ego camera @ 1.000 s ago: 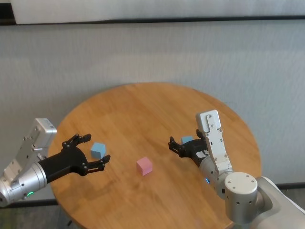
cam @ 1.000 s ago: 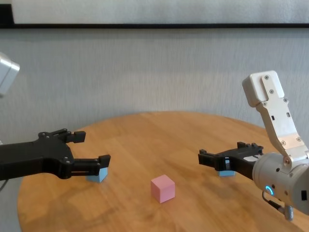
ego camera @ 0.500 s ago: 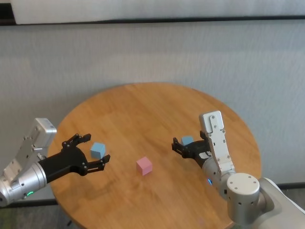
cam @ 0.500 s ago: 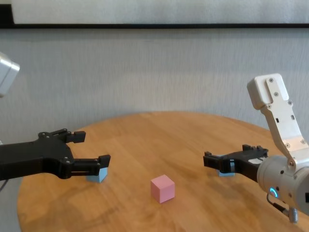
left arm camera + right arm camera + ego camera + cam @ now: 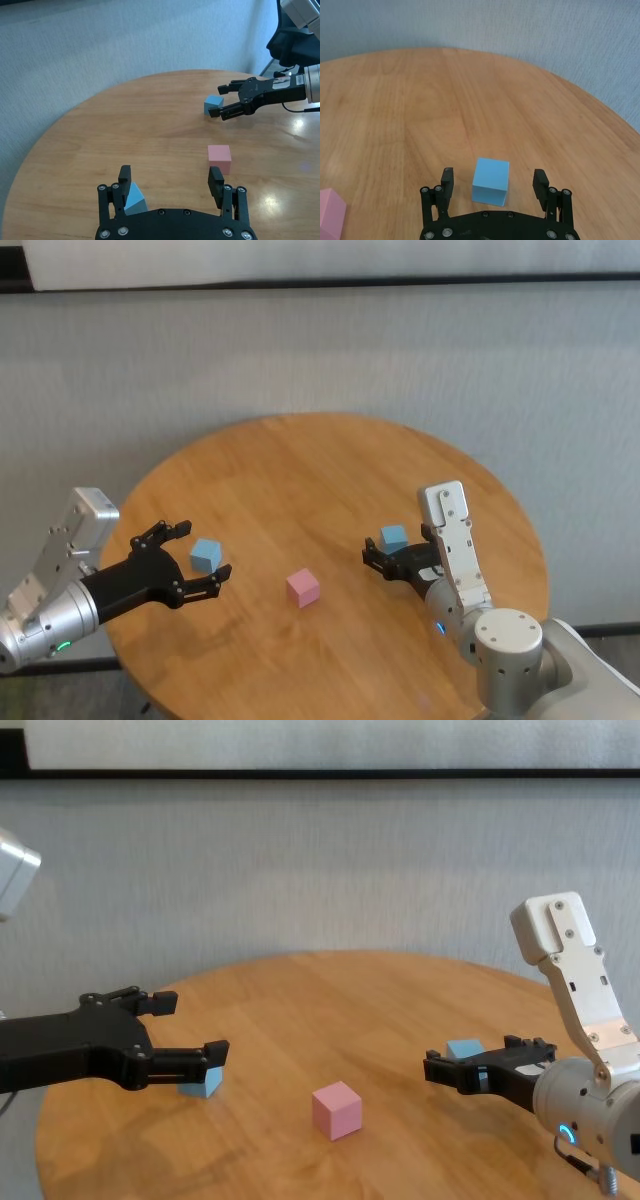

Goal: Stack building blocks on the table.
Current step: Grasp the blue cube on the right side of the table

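Right pincer (image 5: 382,559) has lowered toward the desk over the last second, so the right blue block (image 5: 394,537) now shows more fully beyond its tips. Wrist view: that block (image 5: 491,181) sits on the desk (image 5: 320,470) just ahead of the spread fingers, lined up with the gap, not yet gripped. Right pincer wide open, holding nothing.

Left pincer (image 5: 186,560) unchanged, hovering low at the desk's left side, also wide open and empty. Left blue block (image 5: 206,554) lies on the desk within the span of its fingers, close to one of them; contact cannot be told.

Pink block (image 5: 302,587) sits alone between the two arms, near the middle of the desk. Nothing stacked yet. Descent suggests the right arm is continuing its approach, not closing.
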You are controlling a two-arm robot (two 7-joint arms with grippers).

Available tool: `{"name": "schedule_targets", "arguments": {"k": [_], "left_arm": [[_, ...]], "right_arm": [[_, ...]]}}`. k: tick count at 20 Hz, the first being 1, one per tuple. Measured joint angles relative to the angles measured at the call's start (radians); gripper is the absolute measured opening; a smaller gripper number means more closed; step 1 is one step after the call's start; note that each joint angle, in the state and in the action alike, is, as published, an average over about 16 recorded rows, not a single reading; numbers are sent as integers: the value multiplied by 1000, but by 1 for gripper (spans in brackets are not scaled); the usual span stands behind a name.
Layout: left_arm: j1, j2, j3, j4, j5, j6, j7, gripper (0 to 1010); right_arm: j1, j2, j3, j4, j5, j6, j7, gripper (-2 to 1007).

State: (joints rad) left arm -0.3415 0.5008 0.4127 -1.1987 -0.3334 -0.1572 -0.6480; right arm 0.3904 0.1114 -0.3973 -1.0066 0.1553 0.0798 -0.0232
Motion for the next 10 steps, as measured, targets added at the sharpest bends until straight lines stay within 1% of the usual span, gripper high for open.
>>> {"name": "schedule_targets", "arguments": {"k": [10], "left_arm": [[0, 0, 0, 0, 0, 0, 0, 1000]], "right_arm": [[8, -17, 13, 29, -22, -10, 6, 1001]]}}
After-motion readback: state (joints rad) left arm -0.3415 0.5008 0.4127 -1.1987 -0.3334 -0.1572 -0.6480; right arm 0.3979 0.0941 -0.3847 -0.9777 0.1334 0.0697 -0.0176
